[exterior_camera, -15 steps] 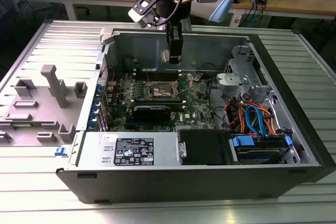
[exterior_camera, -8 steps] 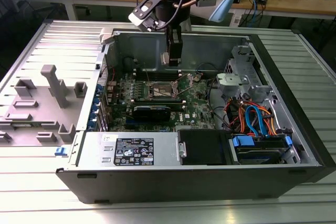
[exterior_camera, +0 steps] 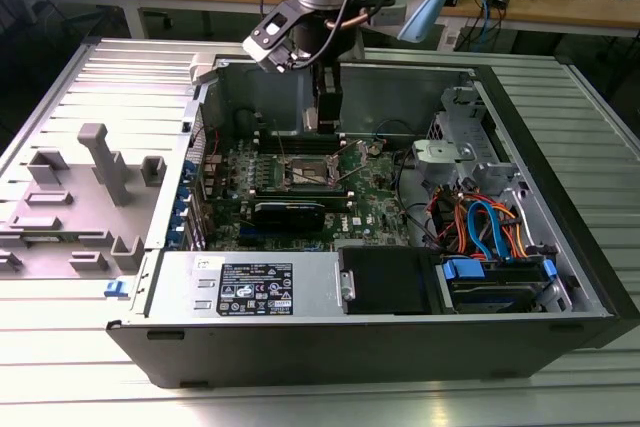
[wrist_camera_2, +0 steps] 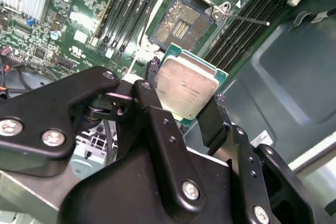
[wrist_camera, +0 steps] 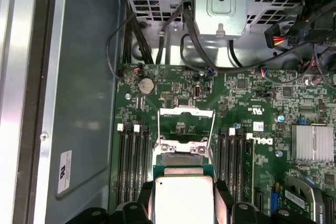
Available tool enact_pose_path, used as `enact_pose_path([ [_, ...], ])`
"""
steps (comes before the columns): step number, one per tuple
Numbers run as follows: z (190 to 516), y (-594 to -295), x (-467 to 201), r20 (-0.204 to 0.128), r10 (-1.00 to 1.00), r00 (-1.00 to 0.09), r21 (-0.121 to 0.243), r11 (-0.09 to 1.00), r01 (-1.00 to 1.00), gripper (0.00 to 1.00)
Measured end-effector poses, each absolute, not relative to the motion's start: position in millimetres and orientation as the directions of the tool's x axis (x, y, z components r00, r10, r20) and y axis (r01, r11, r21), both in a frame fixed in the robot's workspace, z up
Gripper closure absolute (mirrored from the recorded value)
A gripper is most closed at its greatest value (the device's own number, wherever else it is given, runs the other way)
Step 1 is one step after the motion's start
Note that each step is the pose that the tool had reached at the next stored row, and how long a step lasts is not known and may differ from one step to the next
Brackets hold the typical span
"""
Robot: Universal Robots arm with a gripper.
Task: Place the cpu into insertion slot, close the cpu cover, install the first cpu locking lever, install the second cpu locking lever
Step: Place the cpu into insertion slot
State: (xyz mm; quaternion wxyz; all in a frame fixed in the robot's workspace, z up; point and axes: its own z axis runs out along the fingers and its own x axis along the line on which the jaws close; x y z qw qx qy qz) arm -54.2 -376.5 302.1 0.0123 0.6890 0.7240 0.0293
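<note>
1. Background: a cluttered workbench (exterior_camera: 560, 2) runs behind. In front of it, a ribbed metal table (exterior_camera: 300, 402) carries an open computer case (exterior_camera: 350, 347) lying on its side.
2. Exterior view's left: a grey plastic fixture (exterior_camera: 95, 182) lies beside the case, well apart from the work.
3. Middle: the arm reaches down into the case, and the gripper (exterior_camera: 327, 117) hangs over the green motherboard (exterior_camera: 375, 202).
4. Exterior view's right: a drive cage (exterior_camera: 455, 152) and orange and blue cables (exterior_camera: 485, 222), clear of the arm.
5. Second wrist view: the black fingers (wrist_camera_2: 157, 119) pinch the cpu (wrist_camera_2: 188, 85) by two opposite edges. Its silver top faces the camera and its green rim shows along the free sides.
6. The insertion slot (wrist_camera_2: 181, 22) is bare, contacts exposed, with memory slots (wrist_camera: 131, 150) on either side of it. In the first wrist view the cpu cover (wrist_camera: 186, 124) stands tipped up beyond the slot. A thin wire lever (wrist_camera_2: 249, 20) is swung out beside it.
7. Key relation: the slot lies straight ahead of the held chip, near but apart, so the cpu is not yet seated.
8. The chip is square, with no long axis. Its edges look roughly parallel to the slot's, so I judge that the fit turns on descent and corner match, not on rotation.
</note>
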Motion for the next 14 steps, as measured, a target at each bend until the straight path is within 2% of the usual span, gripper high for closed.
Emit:
enact_pose_path([
  [14,280.7,-377.0,-54.2,0.02,0.999,-0.05,0.057,0.048,0.997,0.45],
])
